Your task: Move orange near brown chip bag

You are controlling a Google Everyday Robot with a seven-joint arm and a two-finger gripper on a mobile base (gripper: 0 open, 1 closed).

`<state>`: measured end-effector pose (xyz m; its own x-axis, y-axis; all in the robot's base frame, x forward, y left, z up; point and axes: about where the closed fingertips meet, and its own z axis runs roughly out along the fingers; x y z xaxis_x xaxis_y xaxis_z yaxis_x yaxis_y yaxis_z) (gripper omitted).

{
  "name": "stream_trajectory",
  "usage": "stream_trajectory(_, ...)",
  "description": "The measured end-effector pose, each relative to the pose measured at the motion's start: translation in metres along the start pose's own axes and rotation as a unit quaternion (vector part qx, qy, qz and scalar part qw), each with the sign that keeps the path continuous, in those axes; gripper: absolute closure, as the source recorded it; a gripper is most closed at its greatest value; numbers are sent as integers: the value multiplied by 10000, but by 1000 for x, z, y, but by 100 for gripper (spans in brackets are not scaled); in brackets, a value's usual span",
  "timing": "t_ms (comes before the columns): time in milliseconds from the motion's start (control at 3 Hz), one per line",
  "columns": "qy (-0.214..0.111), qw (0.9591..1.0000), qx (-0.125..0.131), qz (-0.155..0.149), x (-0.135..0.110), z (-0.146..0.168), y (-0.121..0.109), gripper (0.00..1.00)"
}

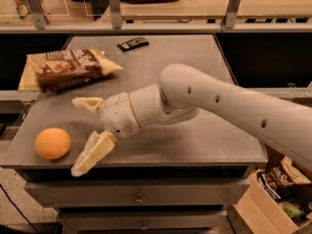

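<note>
Gripper (78,135) hangs low over the near left part of the grey table (195,145), its two fingers spread wide and holding nothing, tips pointing left. Just left of its nearer finger the orange (52,143) sits by the table's near left corner. Farther back on the left lies the brown chip bag (68,69), well apart from the orange. A small black wrapper (132,44) lies at the far side.

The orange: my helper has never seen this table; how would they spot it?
On the grey metal table, look at the front left corner. The smooth round orange fruit sits there, beside the open cream two-finger gripper; unlike the flat crinkly dark brown chip bag behind, it is a plain ball.
</note>
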<state>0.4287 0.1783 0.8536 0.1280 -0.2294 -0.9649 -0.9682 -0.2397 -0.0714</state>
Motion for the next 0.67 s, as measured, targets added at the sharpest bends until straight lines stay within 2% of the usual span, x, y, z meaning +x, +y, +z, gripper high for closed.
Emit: stream_trajectory(667,224,9985,268,419,7,11,5,0)
